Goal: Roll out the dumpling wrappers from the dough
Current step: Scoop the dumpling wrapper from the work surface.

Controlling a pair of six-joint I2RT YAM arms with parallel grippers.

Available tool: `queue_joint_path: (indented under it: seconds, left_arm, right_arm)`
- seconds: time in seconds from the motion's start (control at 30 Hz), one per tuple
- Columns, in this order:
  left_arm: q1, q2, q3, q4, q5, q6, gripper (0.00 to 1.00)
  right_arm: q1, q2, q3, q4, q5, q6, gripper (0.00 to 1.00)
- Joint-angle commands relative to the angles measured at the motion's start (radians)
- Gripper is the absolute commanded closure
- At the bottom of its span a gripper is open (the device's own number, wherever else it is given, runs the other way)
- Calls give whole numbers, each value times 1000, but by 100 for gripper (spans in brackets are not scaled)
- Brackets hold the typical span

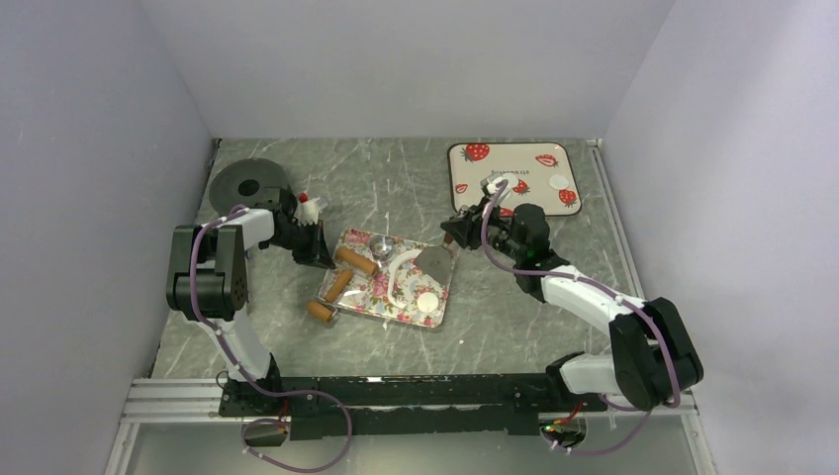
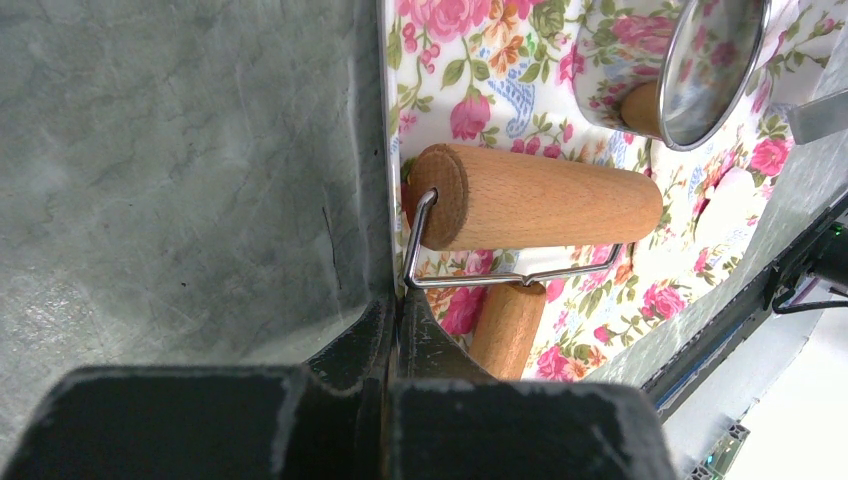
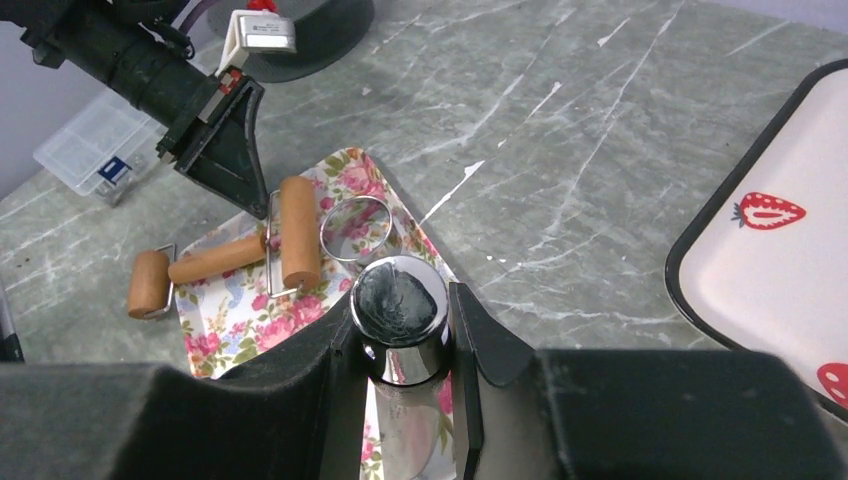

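**Right arm has the metal tool, left arm is parked on the roller**

Right gripper [image 3: 404, 300] is clamped on a shiny metal handle [image 3: 398, 350] over the floral tray's [image 1: 368, 295] 2 o'clock corner, I'd guess to lift cut discs across. Left gripper [image 2: 397, 325] has its fingers pressed together at the wooden roller's [image 2: 545, 195] wire frame, at the tray's 10 o'clock edge. Can't tell if it's actually pinching the wire. Dumpling wrappers [image 1: 560, 180]: two on the strawberry tray [image 1: 514, 163] at 1 o'clock, one at the floral tray's 5 o'clock corner.

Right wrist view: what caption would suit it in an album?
Right hand clamps a shiny metal cylinder at a floral tray holding a wooden roller and ring cutter.
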Motion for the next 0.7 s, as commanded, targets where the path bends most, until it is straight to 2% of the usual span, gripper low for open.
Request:
queue_joint_path:
  seconds: [0.0, 0.13, 0.43, 0.67]
  left_arm:
    - [-4, -41, 3, 27, 76, -9, 100]
    - [-4, -45, 1, 27, 76, -6, 100]
    - [-4, -50, -1, 30, 80, -8, 100]
    - [-4, -56, -2, 29, 81, -9, 100]
  right_arm:
    - [2, 39, -50, 217, -5, 40, 100]
    - [2, 64, -110, 258, 23, 25, 100]
    - [-1, 91, -123, 200, -84, 20, 100]
    - [-4, 164, -71, 167, -185, 34, 100]
